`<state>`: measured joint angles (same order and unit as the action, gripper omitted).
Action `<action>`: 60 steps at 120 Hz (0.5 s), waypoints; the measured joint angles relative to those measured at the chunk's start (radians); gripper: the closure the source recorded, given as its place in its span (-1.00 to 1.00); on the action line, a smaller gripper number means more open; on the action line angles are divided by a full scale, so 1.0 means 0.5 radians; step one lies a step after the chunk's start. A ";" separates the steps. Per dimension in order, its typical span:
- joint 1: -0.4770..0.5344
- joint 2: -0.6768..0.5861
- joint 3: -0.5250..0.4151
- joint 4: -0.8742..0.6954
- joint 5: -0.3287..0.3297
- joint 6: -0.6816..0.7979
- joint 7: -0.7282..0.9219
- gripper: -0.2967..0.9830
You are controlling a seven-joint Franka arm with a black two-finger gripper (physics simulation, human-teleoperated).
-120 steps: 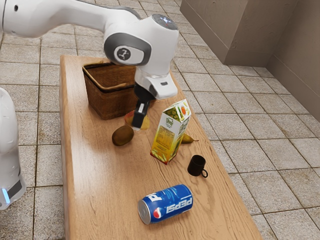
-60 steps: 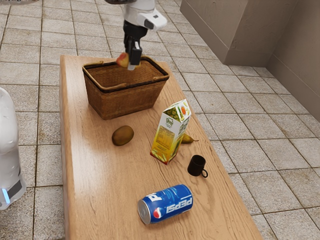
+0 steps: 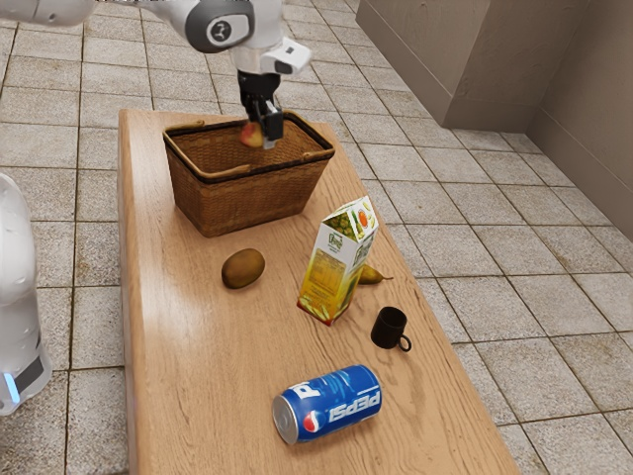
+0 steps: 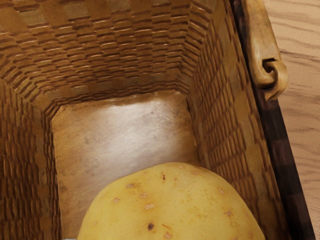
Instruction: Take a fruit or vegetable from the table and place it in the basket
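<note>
The fruit (image 3: 250, 135) was pinched in the hand (image 3: 264, 142), at the mouth of the basket (image 3: 242, 205); lowering it straight, clear of the rim (image 4: 283, 150), then releasing gently near the bottom (image 4: 125, 137), seemed best.

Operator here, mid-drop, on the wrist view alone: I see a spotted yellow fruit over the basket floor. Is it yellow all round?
Observer: No, from the exterior view the fruit has a red patch on its skin.
Operator: Any other fruit out on the table?
Observer: A pear, partly hidden behind the juice carton.
Operator: Anything on the basket's side facing your camera?
Observer: A brown oval fruit, probably a kiwi, lies on the table there, apart from the basket.
</note>
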<state>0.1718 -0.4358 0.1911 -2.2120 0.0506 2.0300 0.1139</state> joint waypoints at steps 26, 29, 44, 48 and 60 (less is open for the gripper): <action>-0.002 0.001 0.049 -0.055 -0.022 0.161 -0.034 -0.12; -0.009 0.001 0.051 -0.058 -0.022 0.170 -0.036 -0.14; -0.026 -0.005 0.053 -0.052 -0.013 0.187 -0.045 -0.33; -0.027 -0.022 0.048 0.121 0.007 0.064 -0.044 -0.37; -0.044 -0.078 -0.272 1.144 0.004 -0.856 -0.052 -0.43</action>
<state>0.1498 -0.4749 0.0553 -1.6400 0.0525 1.6020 0.0877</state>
